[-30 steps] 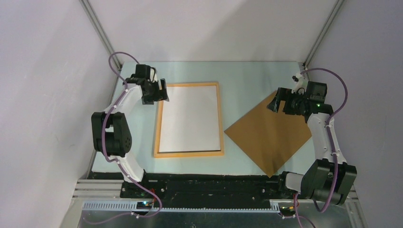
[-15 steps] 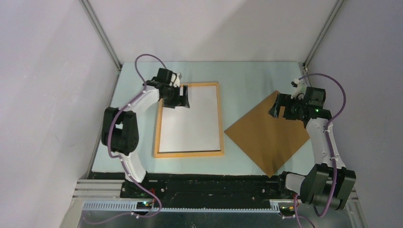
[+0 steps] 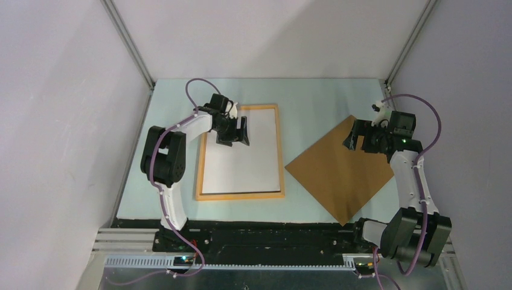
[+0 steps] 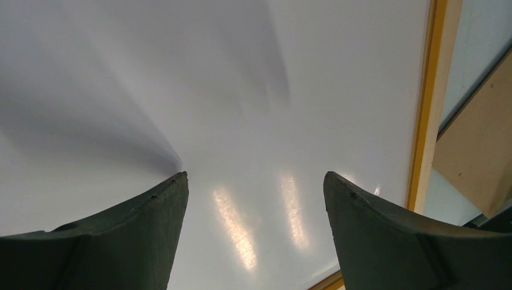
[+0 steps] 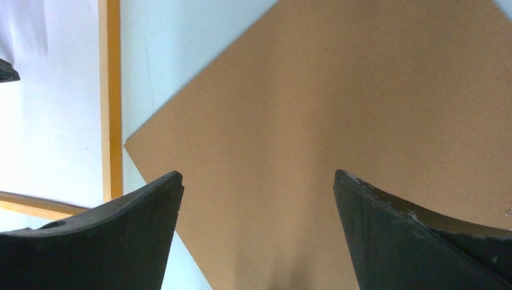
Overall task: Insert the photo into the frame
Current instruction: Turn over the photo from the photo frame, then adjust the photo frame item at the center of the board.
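My left hand point(image 4: 253, 181) hangs wide and empty, low over the upper part of the photo point(image 3: 241, 166). The photo shows only a blank white face, so I take it to be lying print side down. It sits flat inside the light-orange frame point(image 3: 240, 196) on the counter point(image 3: 314, 96), so the placing looks done. My right hand point(image 5: 258, 175), also wide and empty, hovers over the brown backing board point(image 3: 338, 175) beside the frame. Fitting that board may be what is left.
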{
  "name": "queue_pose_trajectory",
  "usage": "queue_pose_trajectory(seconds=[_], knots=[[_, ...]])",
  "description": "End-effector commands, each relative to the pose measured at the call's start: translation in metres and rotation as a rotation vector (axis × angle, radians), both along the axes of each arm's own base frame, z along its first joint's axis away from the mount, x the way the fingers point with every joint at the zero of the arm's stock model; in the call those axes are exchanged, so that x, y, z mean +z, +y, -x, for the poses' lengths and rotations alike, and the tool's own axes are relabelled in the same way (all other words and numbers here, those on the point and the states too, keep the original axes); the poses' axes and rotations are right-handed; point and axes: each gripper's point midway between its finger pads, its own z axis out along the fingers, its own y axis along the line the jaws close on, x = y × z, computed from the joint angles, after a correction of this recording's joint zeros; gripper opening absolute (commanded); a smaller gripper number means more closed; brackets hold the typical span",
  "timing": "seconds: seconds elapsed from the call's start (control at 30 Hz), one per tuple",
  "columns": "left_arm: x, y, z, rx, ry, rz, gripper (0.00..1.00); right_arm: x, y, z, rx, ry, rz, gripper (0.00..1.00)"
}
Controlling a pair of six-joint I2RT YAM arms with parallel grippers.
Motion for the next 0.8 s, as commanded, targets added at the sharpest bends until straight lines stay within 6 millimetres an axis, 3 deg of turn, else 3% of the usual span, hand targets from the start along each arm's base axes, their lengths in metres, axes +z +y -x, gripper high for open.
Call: queue_pose_trajectory(seconds=[0.0, 0.77], knots=[[0.009, -0.006, -0.01, 0.001, -0.047, 0.026, 0.86, 0.003, -0.001, -0.005, 0.012, -0.028, 0.005, 0.99], [-0.004, 0.015, -0.004, 0.045, -0.023, -0.018, 0.86, 0.004, -0.005, -0.002, 0.005, -0.03, -0.019, 0.99]])
